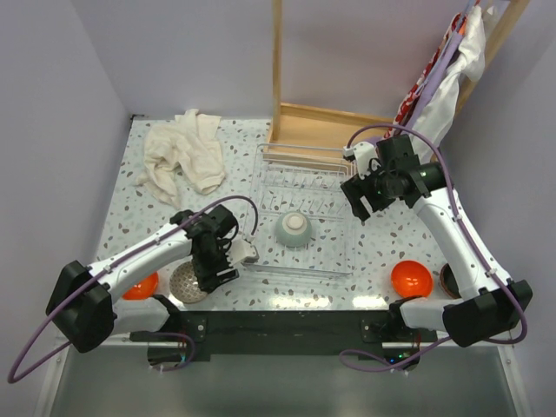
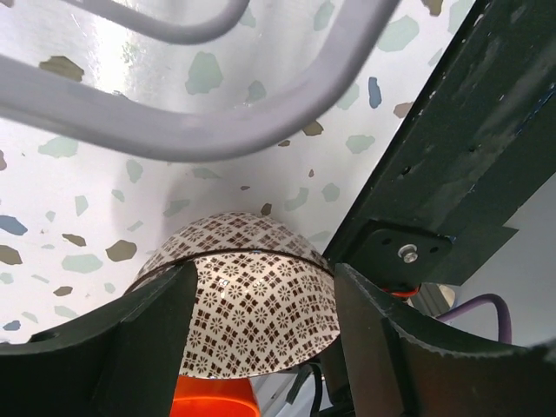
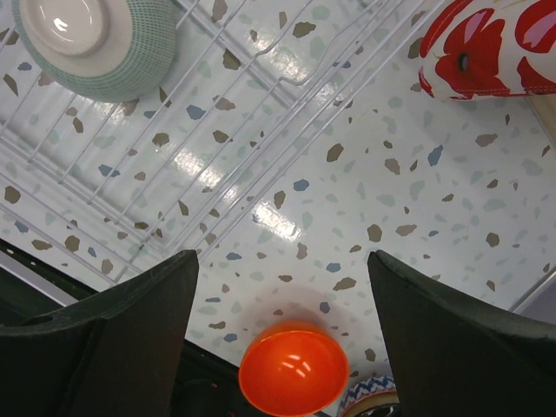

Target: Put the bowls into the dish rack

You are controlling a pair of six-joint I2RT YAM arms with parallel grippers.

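The clear wire dish rack (image 1: pixel 334 252) lies mid-table and holds one upside-down blue-green patterned bowl (image 1: pixel 294 230) with a pale foot ring, also seen in the right wrist view (image 3: pixel 95 35). My left gripper (image 1: pixel 208 274) is low at the grey-speckled bowl (image 1: pixel 182 282). In the left wrist view this bowl (image 2: pixel 252 304) shows a brown-white pattern, sits on the table and fills the gap between my open fingers (image 2: pixel 156 330). An orange bowl (image 1: pixel 141 285) lies left of it. My right gripper (image 1: pixel 358 204) is open and empty above the rack's right side. Another orange bowl (image 1: pixel 411 278) and a dark bowl (image 1: pixel 449 280) sit at the near right.
A crumpled cream towel (image 1: pixel 184 156) lies at the back left. A wooden frame (image 1: pixel 326 122) stands behind the rack. Red-and-white cloths (image 1: pixel 443 78) hang at the back right. The black base rail (image 1: pixel 278 326) runs along the near edge.
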